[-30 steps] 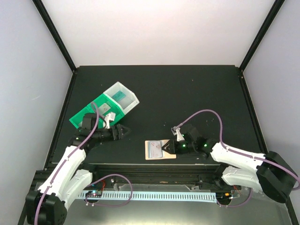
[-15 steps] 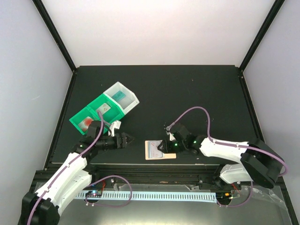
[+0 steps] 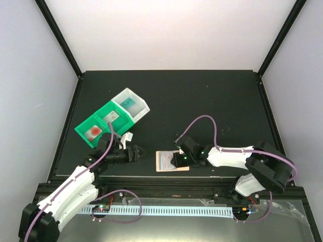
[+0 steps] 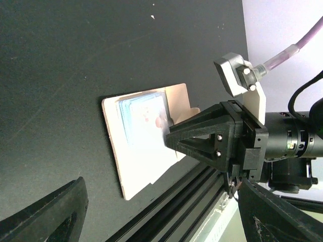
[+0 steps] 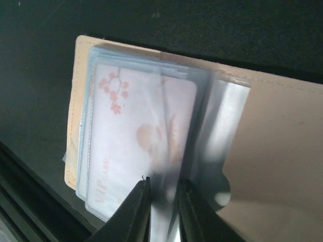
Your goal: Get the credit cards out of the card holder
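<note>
The card holder [image 3: 164, 162] lies open near the table's front edge, with a peach-tan rim [image 5: 282, 141] and clear sleeves. A pale credit card [image 5: 121, 141] with pink blossoms sits in its left sleeve. My right gripper [image 3: 177, 159] is low over the holder's middle. Its jaws [image 5: 164, 201] are nearly together, pinching a raised, blurred pale leaf. Whether that leaf is bare card or sleeve is unclear. My left gripper [image 3: 140, 153] is wide open and empty, just left of the holder [image 4: 141, 166]. The left wrist view shows the right gripper [image 4: 169, 137] touching the cards.
A green bin [image 3: 101, 123] and a white bin [image 3: 139, 111] stand at the back left. They hold a card with a red blotch [image 3: 93, 132], a pale card [image 3: 111, 116] and a teal card [image 3: 129, 102]. The table's front rail [image 3: 166, 179] runs just below the holder.
My left gripper swung from beside the green bin down and right toward the holder. My right gripper slid left onto the holder and its jaws narrowed.
</note>
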Robot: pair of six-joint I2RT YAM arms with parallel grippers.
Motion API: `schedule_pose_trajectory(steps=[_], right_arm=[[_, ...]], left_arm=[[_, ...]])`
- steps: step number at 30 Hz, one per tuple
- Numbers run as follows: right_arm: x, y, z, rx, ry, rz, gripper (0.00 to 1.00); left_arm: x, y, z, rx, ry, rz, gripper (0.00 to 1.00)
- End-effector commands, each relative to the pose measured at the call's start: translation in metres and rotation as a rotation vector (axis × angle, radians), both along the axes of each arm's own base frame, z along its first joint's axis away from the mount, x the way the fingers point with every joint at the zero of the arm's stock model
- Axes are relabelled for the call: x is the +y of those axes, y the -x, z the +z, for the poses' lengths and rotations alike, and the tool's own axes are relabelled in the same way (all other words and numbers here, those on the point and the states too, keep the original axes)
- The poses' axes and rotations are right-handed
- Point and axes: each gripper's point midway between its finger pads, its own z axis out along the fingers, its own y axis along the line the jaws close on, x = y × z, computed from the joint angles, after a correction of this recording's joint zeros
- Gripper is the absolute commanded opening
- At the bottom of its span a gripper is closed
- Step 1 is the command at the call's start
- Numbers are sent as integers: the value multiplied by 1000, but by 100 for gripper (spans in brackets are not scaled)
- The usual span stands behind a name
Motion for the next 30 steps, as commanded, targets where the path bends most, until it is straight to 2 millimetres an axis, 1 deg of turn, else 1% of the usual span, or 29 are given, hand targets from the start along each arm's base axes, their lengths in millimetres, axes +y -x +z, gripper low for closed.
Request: schedule_pose_trajectory(steps=[1, 5, 12, 19, 21, 23, 25, 30], right_arm=[[-7, 0, -13, -27, 68, 3, 12], [-6, 3, -16, -21, 37, -2, 7], [6, 14, -18, 45, -103, -25, 1], [17, 20, -16, 120, -217, -66, 1], [20, 20, -14, 130, -245, -78, 1], [22, 20, -14, 143, -266, -90, 1], [23, 20, -13, 149, -278, -99, 1], [21, 20, -12, 146, -281, -110, 1]], left_arm=[[-8, -5, 8, -23, 49, 21, 83], [-18, -6, 14, -36, 96, 18, 84], [-26, -6, 5, -14, 117, 36, 89], [-32, -7, -5, 3, 121, 56, 91], [-34, -7, -11, 15, 104, 63, 91], [-39, -4, -16, 35, 102, 54, 91], [-44, -4, -16, 39, 116, 46, 92], [-48, -3, -24, 54, 99, 50, 92]])
